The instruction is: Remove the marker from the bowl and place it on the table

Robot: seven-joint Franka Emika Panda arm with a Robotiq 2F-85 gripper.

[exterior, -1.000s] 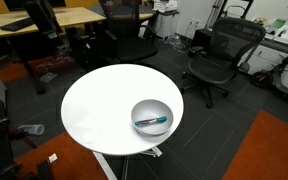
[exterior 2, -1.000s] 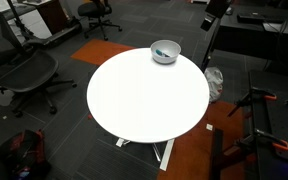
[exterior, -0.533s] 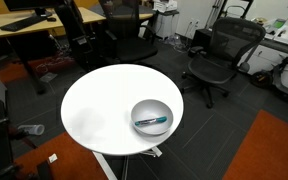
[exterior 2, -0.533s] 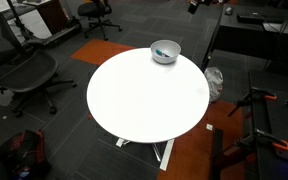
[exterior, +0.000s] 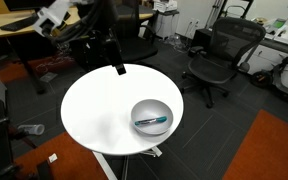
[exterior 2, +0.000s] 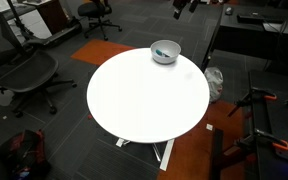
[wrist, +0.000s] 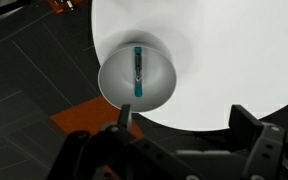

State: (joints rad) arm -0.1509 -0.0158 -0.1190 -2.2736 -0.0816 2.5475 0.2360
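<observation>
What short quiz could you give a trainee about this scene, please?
1. True or false: the marker lies inside the bowl.
2. Where does the bowl sit? A) at the centre of the table; B) near the table's edge; C) on the floor.
3. Fill in the blank: in the wrist view, the jaws of the gripper stand ____ and hold nothing.

Key: 1 true; 2 B; 3 open.
</observation>
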